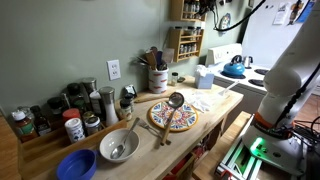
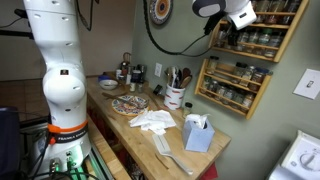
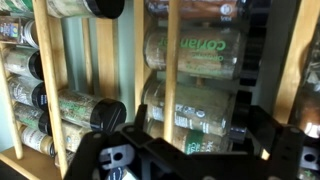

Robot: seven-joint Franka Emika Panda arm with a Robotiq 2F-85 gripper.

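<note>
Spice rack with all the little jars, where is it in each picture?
Exterior view: the spice rack is at the top middle, on the wall.
Exterior view: upper right, on the wall.
Wrist view: close up, filling the picture.
Landmark: the white utensil pot stands below it in both exterior views.

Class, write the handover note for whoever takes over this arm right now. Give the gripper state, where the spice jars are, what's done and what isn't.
Gripper: open, holding nothing, up at the upper wall spice rack.
Spice jars: those in view sit behind the rack's wooden bars. A green-labelled jar is straight ahead in the wrist view.
Done: the gripper is at the rack, facing it.
Left: no jar is touched or gripped yet.
</note>
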